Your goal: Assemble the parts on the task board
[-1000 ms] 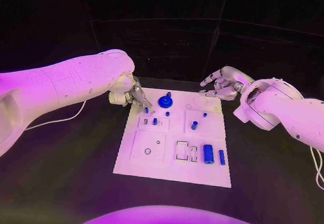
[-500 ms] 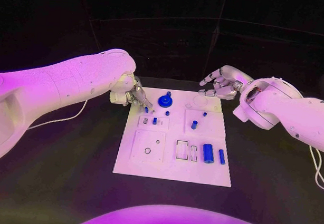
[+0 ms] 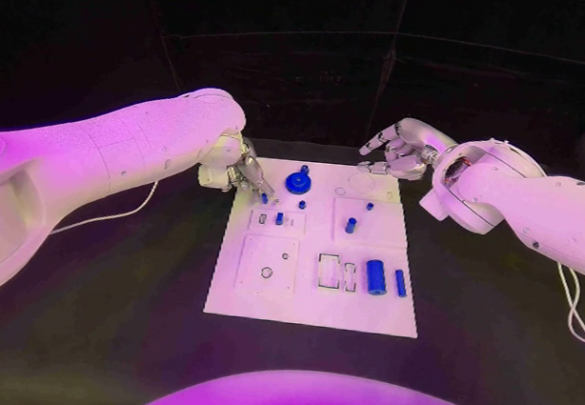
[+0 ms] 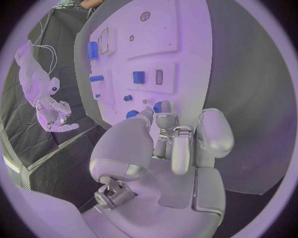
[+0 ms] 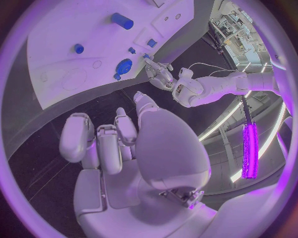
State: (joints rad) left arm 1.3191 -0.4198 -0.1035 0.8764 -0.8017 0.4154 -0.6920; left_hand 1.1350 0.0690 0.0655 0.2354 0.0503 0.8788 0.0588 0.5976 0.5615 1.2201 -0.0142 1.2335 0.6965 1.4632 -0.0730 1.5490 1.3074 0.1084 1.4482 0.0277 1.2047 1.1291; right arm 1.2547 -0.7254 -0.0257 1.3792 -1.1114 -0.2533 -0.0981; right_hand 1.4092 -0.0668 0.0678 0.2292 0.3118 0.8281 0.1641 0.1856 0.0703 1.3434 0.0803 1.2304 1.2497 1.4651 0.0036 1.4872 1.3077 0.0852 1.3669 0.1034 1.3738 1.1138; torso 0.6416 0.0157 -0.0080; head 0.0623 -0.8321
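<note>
left hand (image 3: 244, 175): at the far left corner of the task board (image 3: 273, 301), fingertips on a small blue peg (image 3: 264, 198), probably to seat it | right hand (image 3: 396, 150): beyond the board's far right corner, fingers apart, holds nothing, seems waiting.

Board layout on the table

You will find the task board (image 3: 311, 305) at the middle of the table (image 3: 102, 329). The knobbed part (image 3: 299, 181) stands near its far edge, with small pegs (image 3: 350, 226) just before it. Two cylinders (image 3: 376, 277) lie side by side toward the near right. The left hand (image 3: 244, 176) sits over the far left corner, its fingertips (image 4: 163, 116) beside a small part (image 4: 158, 106). The right hand (image 3: 396, 151) hangs beyond the far right corner.
</note>
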